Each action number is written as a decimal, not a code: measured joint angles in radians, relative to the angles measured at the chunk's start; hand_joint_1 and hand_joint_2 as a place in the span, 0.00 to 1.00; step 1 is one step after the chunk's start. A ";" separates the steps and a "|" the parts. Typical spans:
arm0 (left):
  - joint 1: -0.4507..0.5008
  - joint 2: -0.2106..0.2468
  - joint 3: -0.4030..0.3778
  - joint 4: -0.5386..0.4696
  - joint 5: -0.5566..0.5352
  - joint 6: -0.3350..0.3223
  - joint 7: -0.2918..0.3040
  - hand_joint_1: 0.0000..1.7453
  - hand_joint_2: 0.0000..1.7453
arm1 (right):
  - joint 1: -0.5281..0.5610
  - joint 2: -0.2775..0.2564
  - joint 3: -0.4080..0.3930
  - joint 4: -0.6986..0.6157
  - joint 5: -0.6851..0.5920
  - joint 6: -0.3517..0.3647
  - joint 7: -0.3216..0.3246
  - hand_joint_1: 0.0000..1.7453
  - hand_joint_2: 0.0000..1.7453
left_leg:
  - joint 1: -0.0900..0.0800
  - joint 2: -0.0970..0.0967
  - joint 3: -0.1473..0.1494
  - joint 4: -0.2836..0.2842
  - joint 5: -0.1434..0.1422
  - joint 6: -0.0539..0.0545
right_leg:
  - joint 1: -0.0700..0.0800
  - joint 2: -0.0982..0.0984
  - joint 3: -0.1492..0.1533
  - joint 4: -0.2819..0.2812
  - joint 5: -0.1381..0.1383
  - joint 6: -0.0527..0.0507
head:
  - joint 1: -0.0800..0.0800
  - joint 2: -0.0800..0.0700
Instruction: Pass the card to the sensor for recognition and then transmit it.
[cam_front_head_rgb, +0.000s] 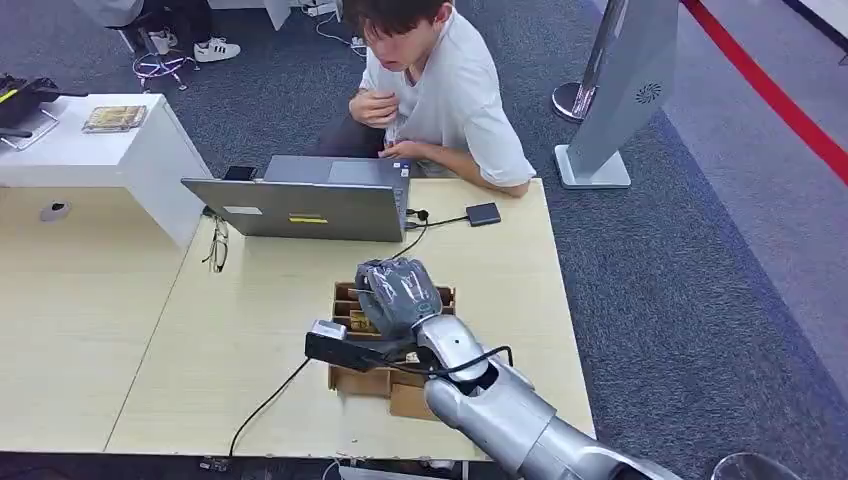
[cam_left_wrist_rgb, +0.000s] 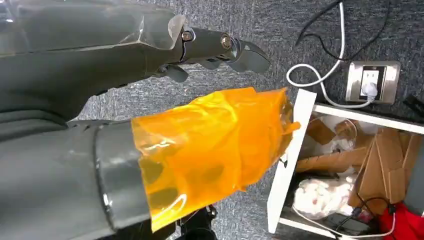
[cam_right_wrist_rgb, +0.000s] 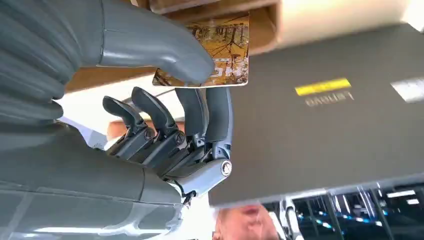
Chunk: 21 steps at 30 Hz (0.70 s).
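Observation:
My right hand (cam_front_head_rgb: 398, 295) hovers over a low cardboard box (cam_front_head_rgb: 352, 381) of cards near the table's front edge. In the right wrist view the thumb and fingers of that hand (cam_right_wrist_rgb: 165, 85) pinch a card (cam_right_wrist_rgb: 230, 47) printed with a yellow-brown picture, just at the box's edge. A black camera with a black cable is mounted on my right wrist, above the box's left side. My left hand (cam_left_wrist_rgb: 115, 70) hangs beside the table with its fingers straight and nothing in it; orange film wraps its thumb (cam_left_wrist_rgb: 215, 145).
A grey laptop (cam_front_head_rgb: 310, 210) stands open just beyond the box, its lid facing me. A person in a white shirt (cam_front_head_rgb: 440, 90) sits behind it. Glasses (cam_front_head_rgb: 217, 245) lie left of the laptop, a small black device (cam_front_head_rgb: 483, 214) to its right. A white cabinet (cam_front_head_rgb: 90, 150) stands at far left.

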 joint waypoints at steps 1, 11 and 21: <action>0.003 0.000 0.005 0.000 0.003 0.000 -0.005 0.00 0.00 | 0.002 -0.002 -0.004 -0.017 -0.008 -0.005 -0.005 0.96 1.00 | 0.000 0.000 0.000 0.000 0.000 0.000 | 0.000 0.000 0.000 0.000 0.000 0.000 | 0.000 0.000; 0.020 0.000 0.031 0.000 0.010 0.005 -0.020 0.00 0.00 | 0.022 -0.026 -0.033 -0.188 -0.032 -0.049 -0.034 0.99 1.00 | 0.000 0.000 0.000 0.000 0.000 0.000 | 0.000 0.000 0.000 0.000 0.000 0.000 | 0.000 0.000; 0.026 0.000 0.053 0.000 0.015 0.004 -0.033 0.00 0.00 | 0.039 -0.049 -0.037 -0.314 -0.049 -0.084 -0.065 1.00 1.00 | 0.000 0.000 0.000 0.000 0.000 0.000 | 0.000 0.000 0.000 0.000 0.000 0.000 | 0.000 0.000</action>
